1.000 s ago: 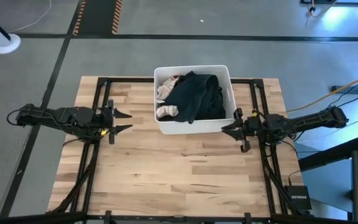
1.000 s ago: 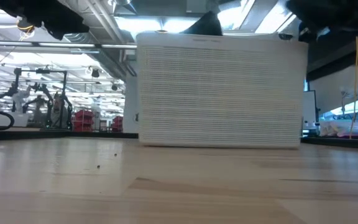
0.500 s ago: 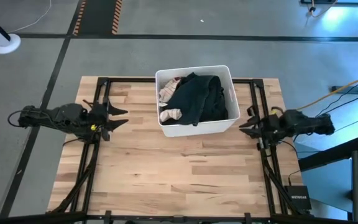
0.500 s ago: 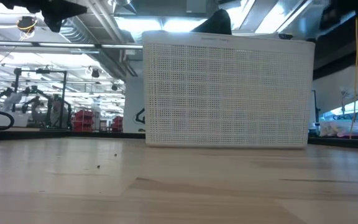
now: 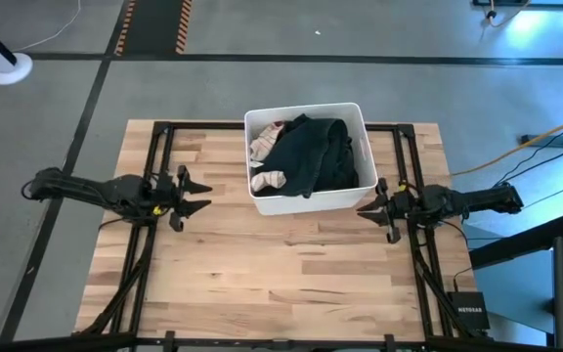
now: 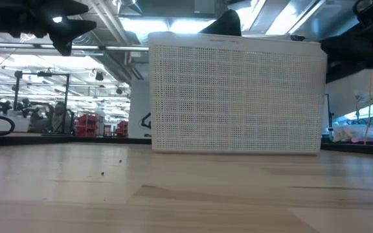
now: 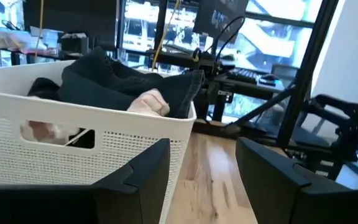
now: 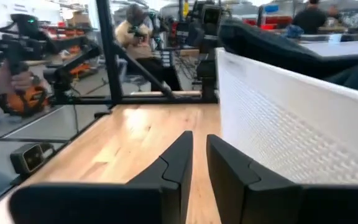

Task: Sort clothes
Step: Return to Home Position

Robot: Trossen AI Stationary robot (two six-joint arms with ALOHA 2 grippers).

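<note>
Since we judge the sorting done, left claw (image 5: 203,194): partly open, empty, off the left side of the bin (image 5: 306,108).
Right claw (image 5: 362,207): barely parted, empty, near the bin's right-hand corner.
Clothes (image 5: 311,152): we see them heaped inside the bin, dark pieces on top.

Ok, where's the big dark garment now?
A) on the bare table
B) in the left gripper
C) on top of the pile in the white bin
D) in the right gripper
C: the high view shows the dark garment draped over lighter pieces inside the white bin.
</note>
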